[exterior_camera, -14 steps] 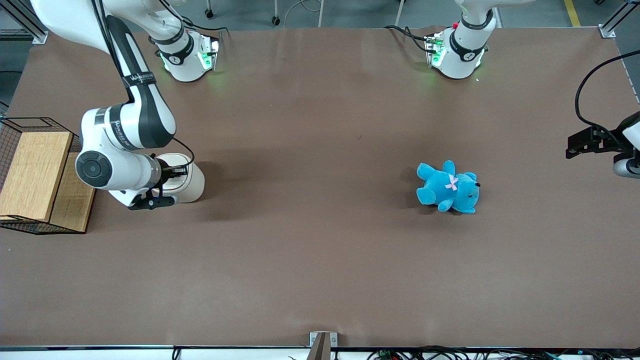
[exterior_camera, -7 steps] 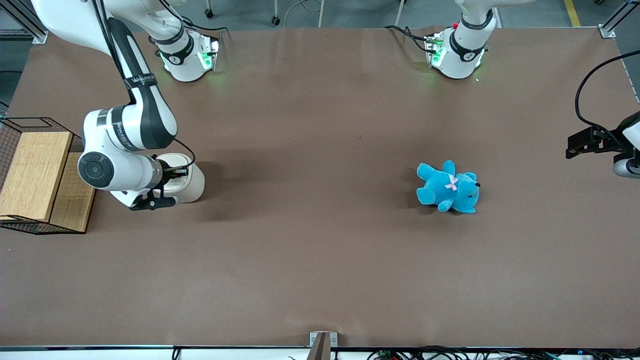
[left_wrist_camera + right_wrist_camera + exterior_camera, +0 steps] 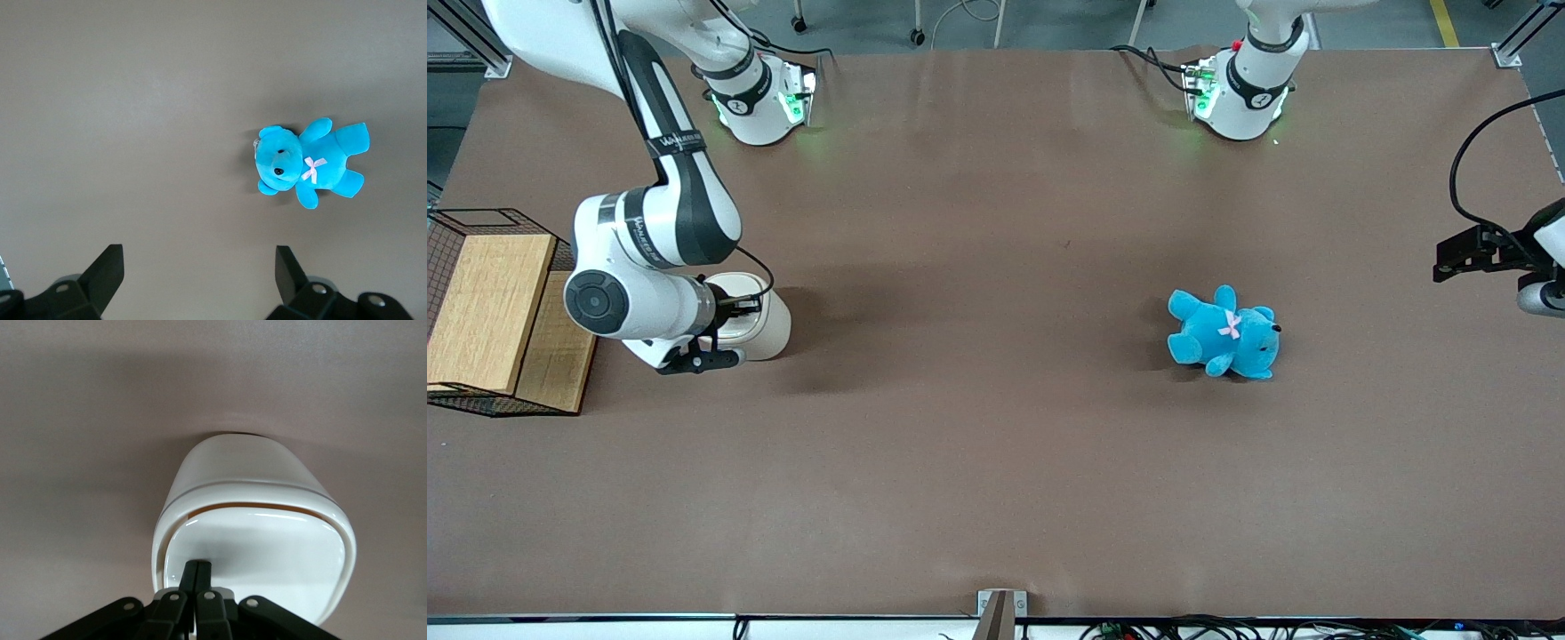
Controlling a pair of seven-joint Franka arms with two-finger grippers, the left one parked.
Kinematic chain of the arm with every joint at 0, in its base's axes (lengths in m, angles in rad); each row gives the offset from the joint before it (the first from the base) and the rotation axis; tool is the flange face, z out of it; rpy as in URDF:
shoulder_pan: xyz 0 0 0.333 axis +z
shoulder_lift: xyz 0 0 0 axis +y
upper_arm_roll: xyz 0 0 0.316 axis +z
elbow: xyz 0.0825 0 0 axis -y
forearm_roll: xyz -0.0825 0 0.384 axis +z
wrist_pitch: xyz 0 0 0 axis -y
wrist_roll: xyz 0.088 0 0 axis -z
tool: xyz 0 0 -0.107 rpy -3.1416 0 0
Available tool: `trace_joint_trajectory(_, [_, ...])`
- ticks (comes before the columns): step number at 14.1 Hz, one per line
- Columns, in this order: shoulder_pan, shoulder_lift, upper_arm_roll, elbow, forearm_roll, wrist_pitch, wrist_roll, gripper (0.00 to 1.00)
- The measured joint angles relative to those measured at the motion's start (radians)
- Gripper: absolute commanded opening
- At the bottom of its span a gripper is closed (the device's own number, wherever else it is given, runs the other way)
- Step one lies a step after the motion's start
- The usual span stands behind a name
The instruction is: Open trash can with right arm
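The trash can (image 3: 758, 317) sits at the left of the front frame on the surface (image 3: 996, 444), its lid barely cracked, showing a thin tan line. The end effector (image 3: 197, 577), fingers pressed together on the lid's edge, has hardly shifted in the last second, so opening has only begun.

High front overview of the table (image 3: 996, 462); wrist cameras downward, right close on the trash can (image 3: 253, 520).
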Motion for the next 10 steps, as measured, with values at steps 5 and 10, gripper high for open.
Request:
trace_joint_trajectory(5, [-0.002,-0.008,-0.012,0.19,0.0,-0.171,0.0,1.0])
trace_joint_trajectory(10, [-0.007,-0.014,-0.022,0.354,-0.001,-0.274,0.0,1.0])
